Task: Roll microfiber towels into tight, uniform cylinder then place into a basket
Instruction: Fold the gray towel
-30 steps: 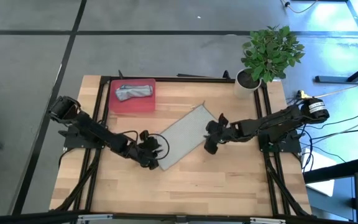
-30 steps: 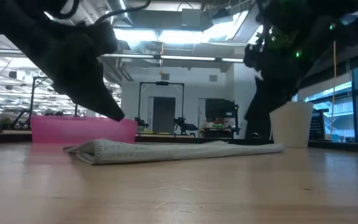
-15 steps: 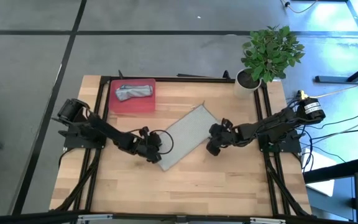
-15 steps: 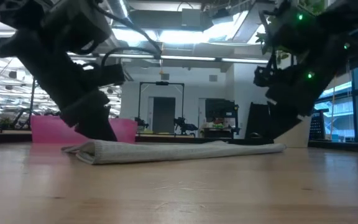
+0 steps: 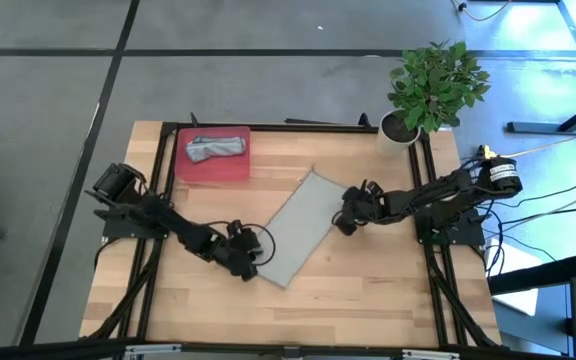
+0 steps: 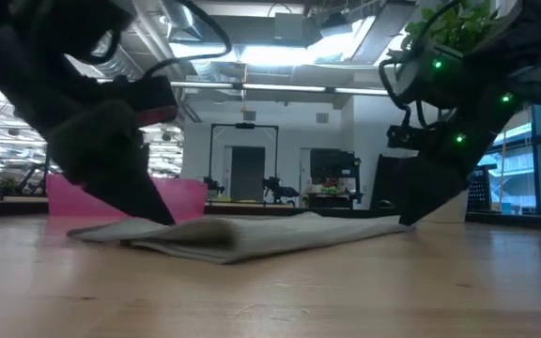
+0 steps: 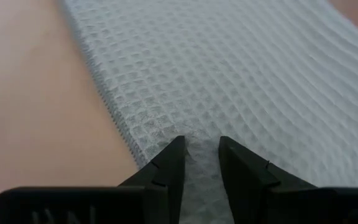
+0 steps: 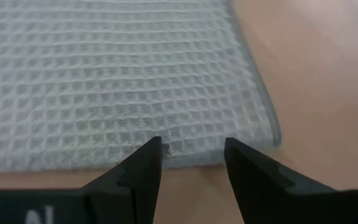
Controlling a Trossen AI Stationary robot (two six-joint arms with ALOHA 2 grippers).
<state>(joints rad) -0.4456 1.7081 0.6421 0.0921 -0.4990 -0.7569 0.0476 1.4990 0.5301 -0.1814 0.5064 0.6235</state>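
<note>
The grey towel (image 5: 298, 226) is not pinched by the left claw (image 5: 245, 262); the right claw (image 5: 347, 217) is open — the pinched edge could slip out if tugged.

In the low view, the basket (image 6: 181, 194) is partly hidden behind the left arm, and its contents cannot be seen. In the left wrist view, the grey towel (image 7: 241, 81) is cut off by the picture's edges. The rolled cloth (image 5: 215, 148) in the basket is grey.
</note>
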